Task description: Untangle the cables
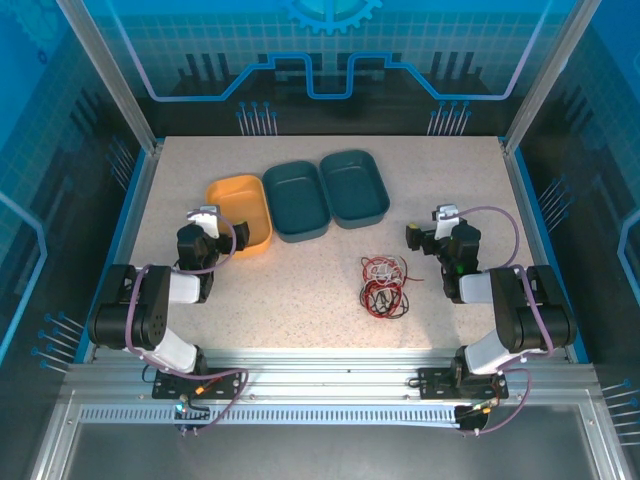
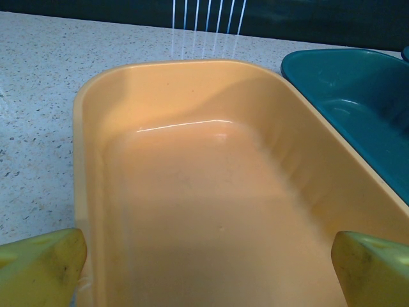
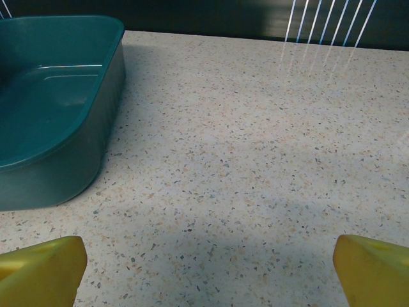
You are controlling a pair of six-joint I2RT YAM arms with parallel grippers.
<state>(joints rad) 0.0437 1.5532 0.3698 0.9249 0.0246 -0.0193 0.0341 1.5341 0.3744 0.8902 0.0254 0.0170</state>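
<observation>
Surface: a pale speckled stone-look table [image 1: 300,290] inside a blue-walled cell, with both arms mounted at its near edge.
Left claw: the left claw [image 1: 205,216] has its yellow fingers [image 2: 45,262] spread wide apart and grips nothing.
Under the left claw: a shallow orange plastic tray [image 2: 192,211] with rounded corners. It is bare inside (a glossy streak of light crosses its floor) and runs forward from between the fingers.
Ahead-right of the left claw: a dark teal plastic tray [image 2: 358,102], just beside the orange tray's right rim.
Right claw: the right claw [image 1: 441,216] has its yellow fingers [image 3: 45,265] just as wide apart. It is empty and sits above bare table.
Ahead-left of the right claw: a second dark teal plastic tray [image 3: 51,96], nothing in it. From above it sits hard against the first teal tray.
Cables: the cables [image 1: 385,285] are thin wires in a loose tangle on the table, to the left of the right claw and nearer the arm bases. They are well apart from the left claw.
Tangle make-up: an upper clump of red and white meets a lower clump of black and red. How the strands cross cannot be told at this size.
Contact: neither claw touches the wires.
</observation>
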